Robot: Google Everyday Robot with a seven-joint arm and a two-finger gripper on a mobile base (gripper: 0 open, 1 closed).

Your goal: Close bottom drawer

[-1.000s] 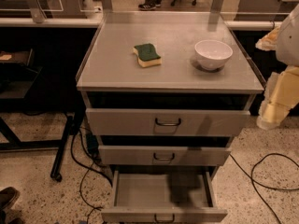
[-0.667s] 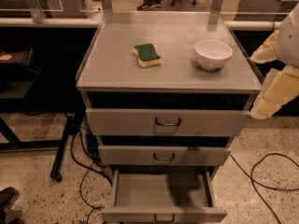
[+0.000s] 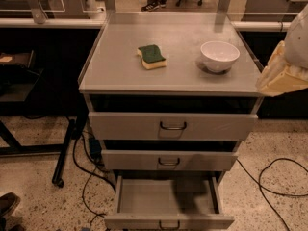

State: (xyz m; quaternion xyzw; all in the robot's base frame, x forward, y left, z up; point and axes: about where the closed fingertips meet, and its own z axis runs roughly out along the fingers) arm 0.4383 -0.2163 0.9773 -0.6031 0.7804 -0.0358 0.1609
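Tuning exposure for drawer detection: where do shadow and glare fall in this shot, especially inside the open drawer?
Camera view: a shadow darkens the middle-right floor of the bottom drawer; the cabinet top shows a pale sheen toward the back; the tool hangs lit at the right edge, beside that top.

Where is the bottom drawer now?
Lower centre of the camera view: the bottom drawer stands pulled out beneath the middle drawer. The end effector is at the right edge, right of the bowl.
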